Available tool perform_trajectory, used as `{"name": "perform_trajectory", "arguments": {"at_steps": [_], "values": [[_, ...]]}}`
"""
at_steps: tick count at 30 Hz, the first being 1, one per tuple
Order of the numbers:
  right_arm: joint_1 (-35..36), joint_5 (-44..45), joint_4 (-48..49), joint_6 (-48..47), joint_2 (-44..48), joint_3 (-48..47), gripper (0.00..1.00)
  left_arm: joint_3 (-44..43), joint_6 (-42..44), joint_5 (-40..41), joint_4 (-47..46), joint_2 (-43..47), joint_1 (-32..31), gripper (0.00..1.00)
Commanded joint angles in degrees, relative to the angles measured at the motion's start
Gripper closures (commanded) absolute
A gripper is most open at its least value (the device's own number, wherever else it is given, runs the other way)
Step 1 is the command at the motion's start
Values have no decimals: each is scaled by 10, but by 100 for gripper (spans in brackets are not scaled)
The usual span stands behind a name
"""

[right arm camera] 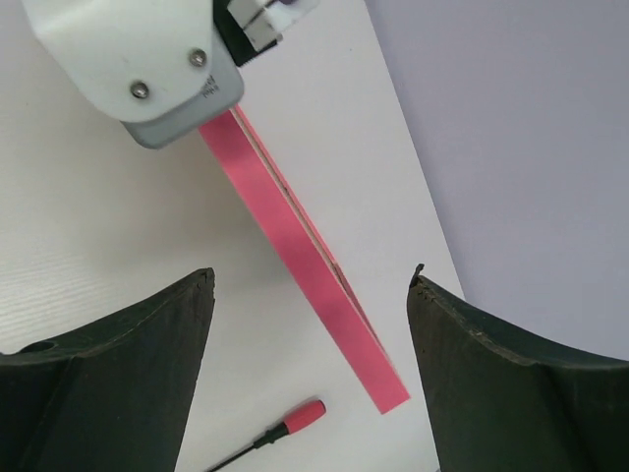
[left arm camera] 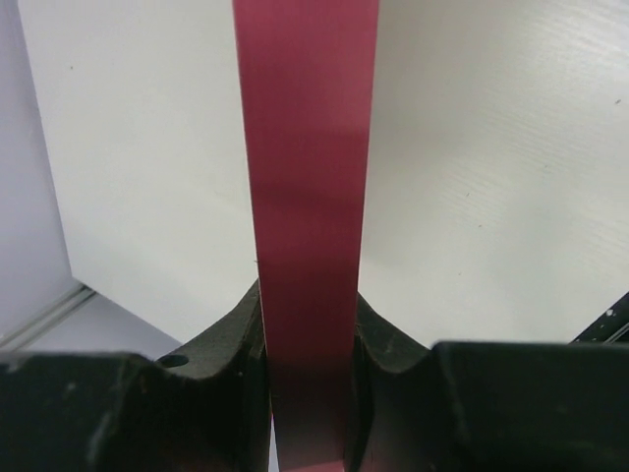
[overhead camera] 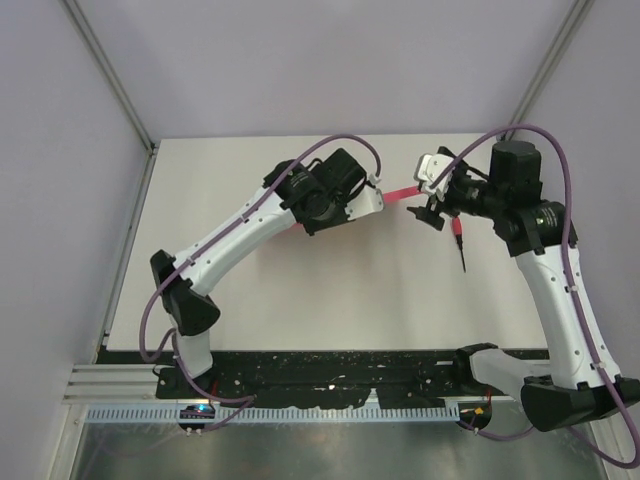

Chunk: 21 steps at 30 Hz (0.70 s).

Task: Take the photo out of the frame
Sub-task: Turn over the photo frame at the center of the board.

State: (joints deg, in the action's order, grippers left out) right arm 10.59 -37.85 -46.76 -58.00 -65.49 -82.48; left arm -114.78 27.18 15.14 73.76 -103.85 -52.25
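Note:
My left gripper (overhead camera: pixel 372 196) is shut on the pink frame (overhead camera: pixel 401 192) partway along its length and holds it above the table, edge-on. In the left wrist view the frame's edge (left arm camera: pixel 305 197) runs straight up from between the fingers (left arm camera: pixel 231 344) of the left gripper (left arm camera: pixel 307 339). My right gripper (overhead camera: pixel 432 206) stands open at one end of the frame. In the right wrist view the frame (right arm camera: pixel 305 265) slants down between the spread jaws of the right gripper (right arm camera: pixel 311 277) and touches neither. The photo is hidden, since only the frame's edge shows.
A screwdriver (overhead camera: pixel 460 242) with a red handle and black shaft lies on the white table (overhead camera: pixel 330 290) just below the right gripper; it also shows as the screwdriver (right arm camera: pixel 285 430) in the right wrist view. Grey walls enclose the table at the left, back and right.

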Motion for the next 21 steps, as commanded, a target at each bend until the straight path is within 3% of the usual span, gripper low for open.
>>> {"name": "perform_trajectory", "arguments": {"at_steps": [1, 5, 11, 21], "values": [[-11, -18, 61, 135, 44, 24, 17, -108, -40, -105, 76, -34, -6, 100], [-16, -14, 73, 189, 82, 40, 16, -171, -62, -114, 91, -63, -5, 100], [-26, -4, 97, 234, 117, 66, 12, -192, -102, -120, 84, -71, 12, 100], [-31, 36, 128, 316, 92, 80, 12, -200, -150, -143, 82, -51, 56, 100]]}}
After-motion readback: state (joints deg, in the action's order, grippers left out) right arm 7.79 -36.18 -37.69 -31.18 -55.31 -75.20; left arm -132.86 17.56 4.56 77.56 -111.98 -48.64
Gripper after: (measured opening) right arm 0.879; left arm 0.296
